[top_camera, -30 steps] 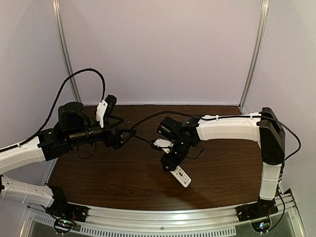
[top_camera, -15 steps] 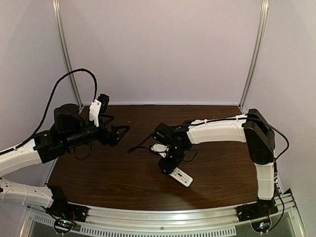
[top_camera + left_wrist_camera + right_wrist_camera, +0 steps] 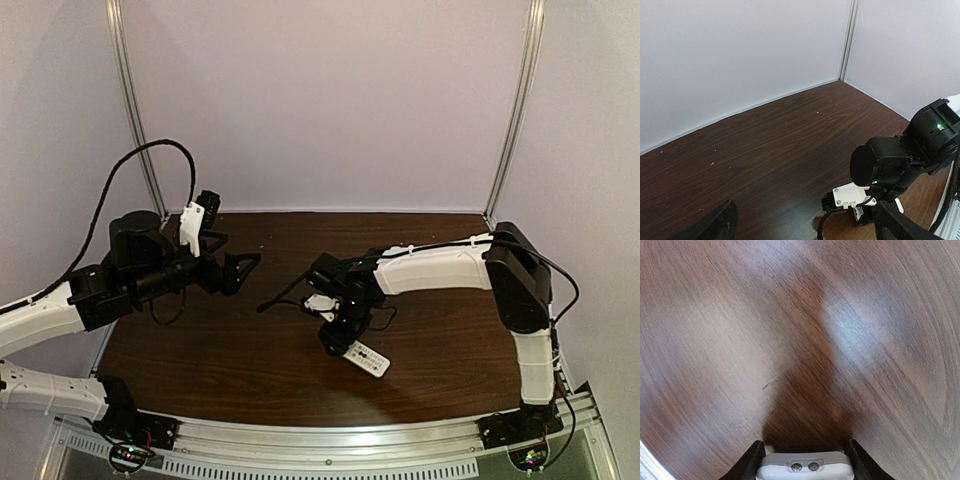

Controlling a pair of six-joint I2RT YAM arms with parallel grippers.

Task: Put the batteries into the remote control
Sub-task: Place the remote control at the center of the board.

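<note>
The white remote control (image 3: 367, 357) hangs low over the near middle of the dark wooden table (image 3: 230, 360), one end gripped by my right gripper (image 3: 338, 342). In the right wrist view the remote control's (image 3: 805, 469) pale end with two small LEDs sits between both dark fingers, with the right gripper (image 3: 805, 456) shut on it and pointing down at the wood. My left gripper (image 3: 247, 265) hovers over the left of the table, open and holding nothing. In its own wrist view its fingertips (image 3: 715, 225) stand far apart at the bottom corners. The batteries are out of view.
A black cable (image 3: 278, 297) trails from the right wrist across the table's middle. The right arm's wrist (image 3: 890, 162) and its white camera mount (image 3: 850, 194) fill the lower right of the left wrist view. A metal rail (image 3: 330, 442) runs along the near edge, and walls close the back and sides.
The left arm has drawn back to the left, away from the right gripper. The right arm has shifted slightly left and lower, still holding the remote control. Both have barely moved in the last half second.
</note>
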